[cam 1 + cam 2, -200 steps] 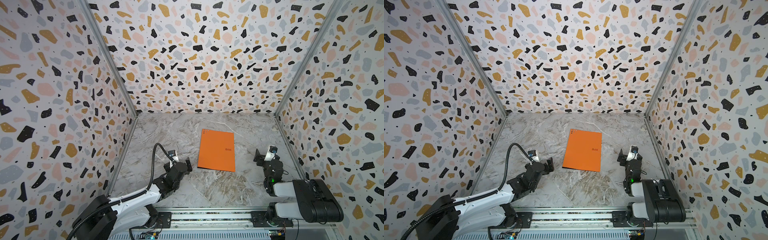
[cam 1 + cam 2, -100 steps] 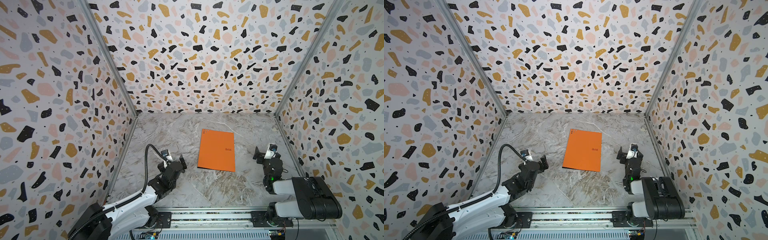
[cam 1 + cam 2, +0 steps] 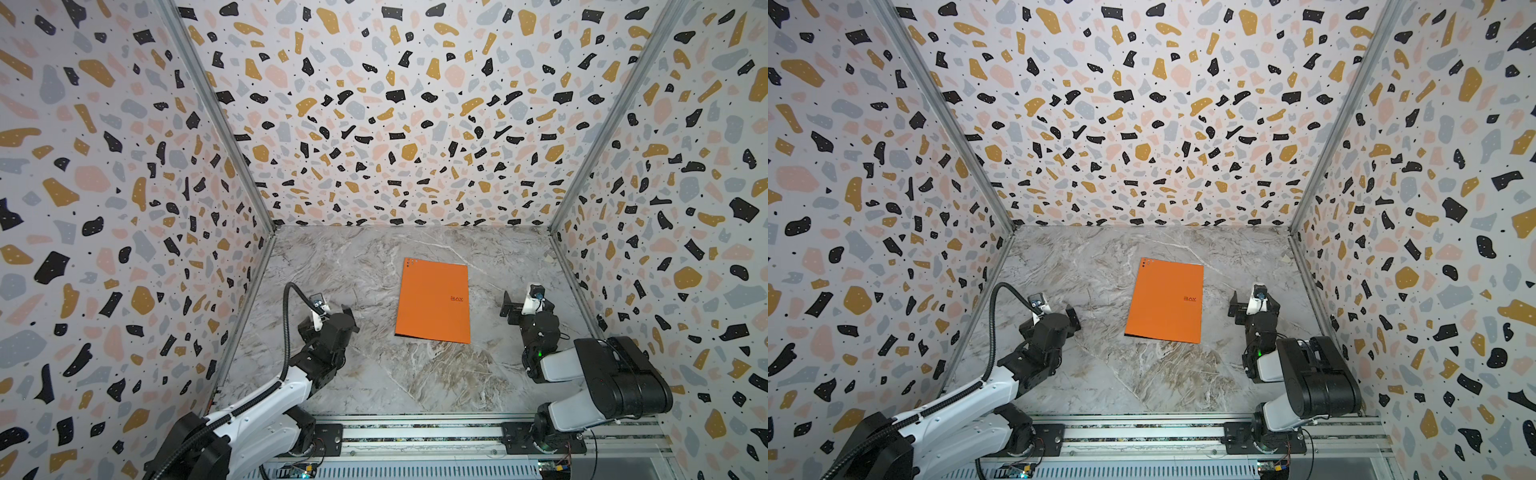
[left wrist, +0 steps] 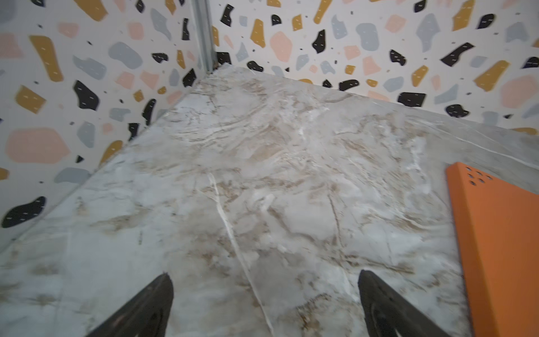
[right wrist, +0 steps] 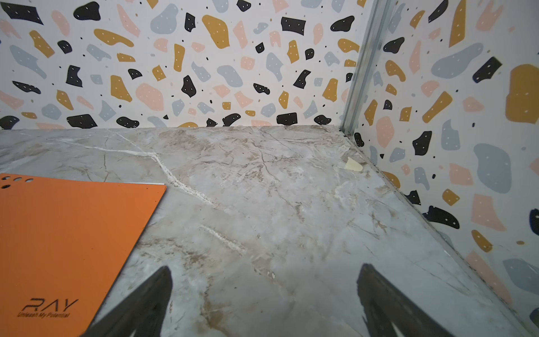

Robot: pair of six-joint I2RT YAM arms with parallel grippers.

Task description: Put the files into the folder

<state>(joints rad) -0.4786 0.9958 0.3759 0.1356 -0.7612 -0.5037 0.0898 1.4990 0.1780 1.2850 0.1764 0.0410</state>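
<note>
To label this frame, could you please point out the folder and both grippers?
folder (image 3: pixel 432 301): in a top view, middle of its orange cover.
left gripper (image 4: pixel 264 277): left wrist view, midway between its fingertips.
right gripper (image 5: pixel 265 268): right wrist view, midway between its fingertips.

Ahead of the left hand (image 4: pixel 262 277), whose fingers are spread wide, the bench (image 4: pixel 262 175) lies bare up to the corner of the walls (image 4: pixel 73 87). The flat folder (image 4: pixel 501 248) lies low at its inner side, apart from it. Ahead of the right hand (image 5: pixel 264 268) bare bench reaches the back wall (image 5: pixel 204 73); the side wall (image 5: pixel 466 146) stands near its outer side.
</note>
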